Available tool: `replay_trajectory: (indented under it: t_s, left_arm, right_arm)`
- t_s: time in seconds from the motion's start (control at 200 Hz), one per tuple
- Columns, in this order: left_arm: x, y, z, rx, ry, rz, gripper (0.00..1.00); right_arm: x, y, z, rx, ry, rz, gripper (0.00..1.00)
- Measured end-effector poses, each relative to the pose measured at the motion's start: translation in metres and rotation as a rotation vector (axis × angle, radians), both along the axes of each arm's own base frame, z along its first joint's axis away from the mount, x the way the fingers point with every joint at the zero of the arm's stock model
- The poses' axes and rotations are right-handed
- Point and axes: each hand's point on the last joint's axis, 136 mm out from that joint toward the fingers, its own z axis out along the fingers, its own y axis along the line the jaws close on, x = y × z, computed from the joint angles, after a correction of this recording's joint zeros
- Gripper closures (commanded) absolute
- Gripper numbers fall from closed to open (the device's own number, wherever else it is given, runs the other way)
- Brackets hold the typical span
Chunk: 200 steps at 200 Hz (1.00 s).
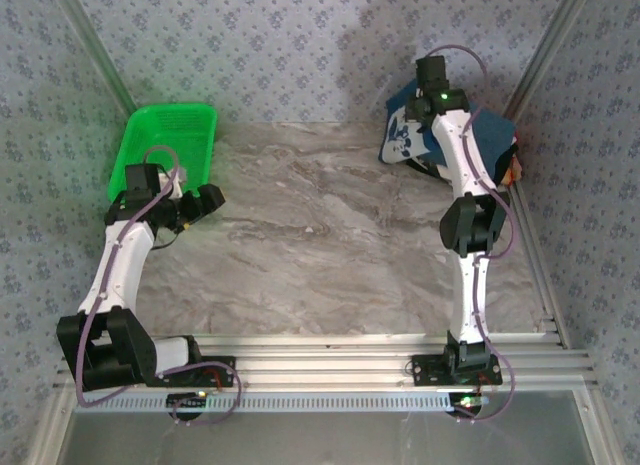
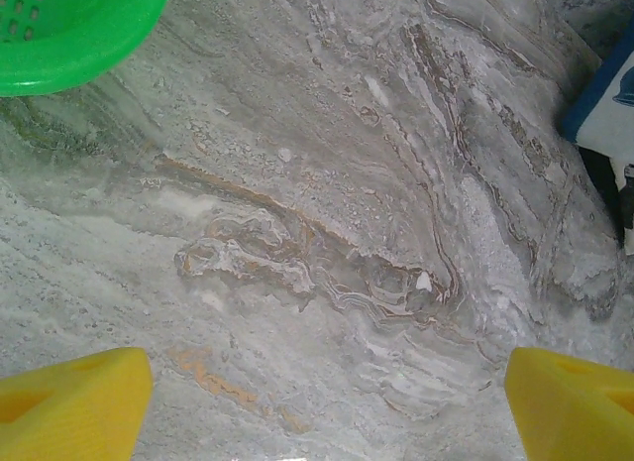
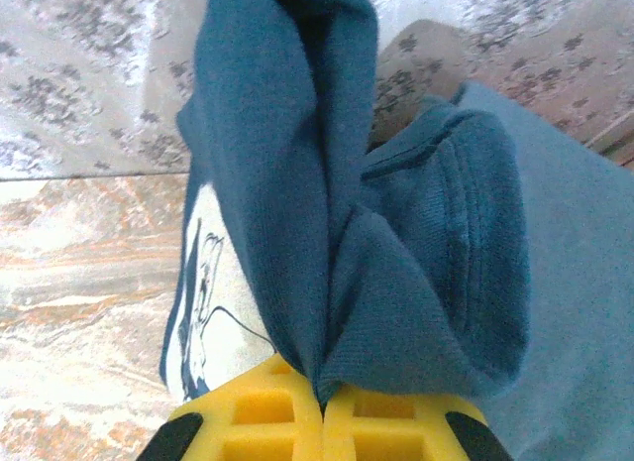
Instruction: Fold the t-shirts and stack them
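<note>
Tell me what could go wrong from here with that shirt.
The right gripper pinches just a bunched fold of the blue printed t-shirt; it may slip or lift crumpled.
Pulling could drag the other shirts piled with it.
The left gripper, open by the green basket, is far from helping.

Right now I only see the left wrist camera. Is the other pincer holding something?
Observer: Yes. The right pincer is shut on a fold of the blue shirt.
Operator: Where is that shirt?
Observer: In the far right corner of the table, under the right arm.
Operator: Is my pincer close to it?
Observer: No. The left pincer is across the table, beside the basket.
</note>
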Motion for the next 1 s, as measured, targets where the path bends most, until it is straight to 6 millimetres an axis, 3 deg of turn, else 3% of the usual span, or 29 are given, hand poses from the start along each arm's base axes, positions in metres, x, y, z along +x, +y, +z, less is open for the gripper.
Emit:
replay_trajectory:
  t_s: [0.39, 0.999]
  left_arm:
    - [0.0, 0.002, -0.001, 0.009, 0.001, 0.007, 0.08]
    - [-0.004, 0.005, -0.007, 0.036, 0.02, 0.007, 0.08]
  right_arm:
    - [0.009, -0.066, 0.012, 0.096, -0.073, -0.122, 1.0]
    - [-0.017, -0.148, 0.019, 0.422, -0.226, -0.345, 1.0]
